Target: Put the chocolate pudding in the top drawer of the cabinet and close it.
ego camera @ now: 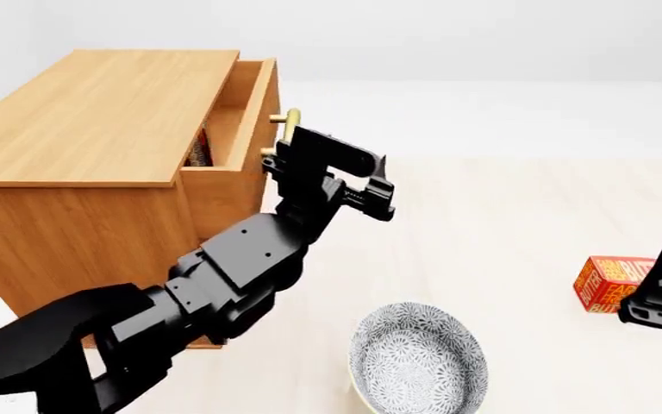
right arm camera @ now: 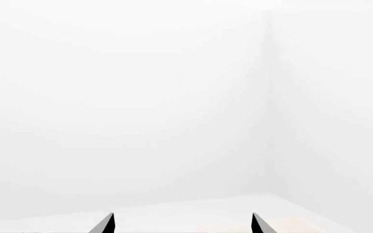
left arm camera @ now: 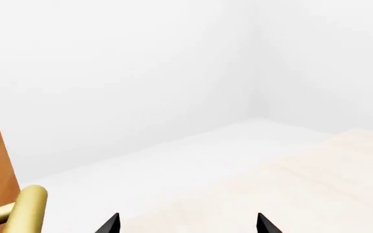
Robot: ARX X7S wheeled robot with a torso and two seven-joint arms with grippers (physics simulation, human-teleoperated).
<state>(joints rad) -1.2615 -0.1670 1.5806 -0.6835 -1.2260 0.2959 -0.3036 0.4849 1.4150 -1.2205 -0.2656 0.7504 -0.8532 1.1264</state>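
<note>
As seen from the head camera, landmark: the cabinet (ego camera: 90,129).
Top drawer (ego camera: 242,121): pulled partly out of the cabinet; chocolate pudding (ego camera: 201,147) stands on edge inside.
Left pincer (left arm camera: 185,224): spread, empty, just beside the drawer's brass handle (ego camera: 290,128).
Bowl (ego camera: 417,360): on the table (ego camera: 503,224), right of the cabinet.
Butter box (ego camera: 609,282): farther right.
Right pincer (right arm camera: 182,224): spread, empty, farthest from the cabinet.

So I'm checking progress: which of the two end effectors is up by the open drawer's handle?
The left end effector; it sits beside the top drawer's brass handle. The right end effector hangs over by the butter box.
</note>
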